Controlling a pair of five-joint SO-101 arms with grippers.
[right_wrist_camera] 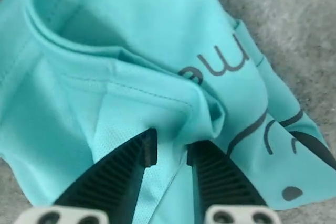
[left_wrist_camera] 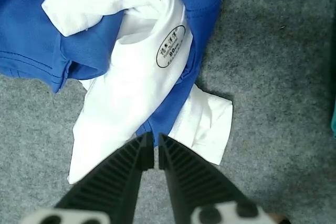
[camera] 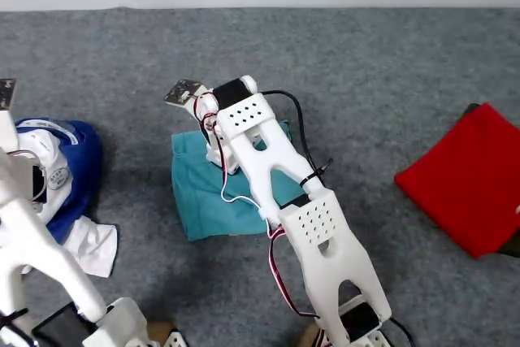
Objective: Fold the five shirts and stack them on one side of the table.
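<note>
Now the right gripper [right_wrist_camera: 169, 149] is closing on the teal shirt [camera: 197, 199], center frame, mid-fold; next it likely needs to pull that fold over. The left gripper [left_wrist_camera: 155, 144] is pressed together.

Folded red shirt [camera: 470, 178], rumpled teal shirt [camera: 199, 199]

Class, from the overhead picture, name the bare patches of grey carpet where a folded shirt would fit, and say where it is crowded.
Bare: the far strip of grey carpet behind all the shirts, and the patch between the teal fabric shirt and the folded red shirt. Crowded: only a narrow gap separates the blue and white shirt heap from the teal one.
</note>
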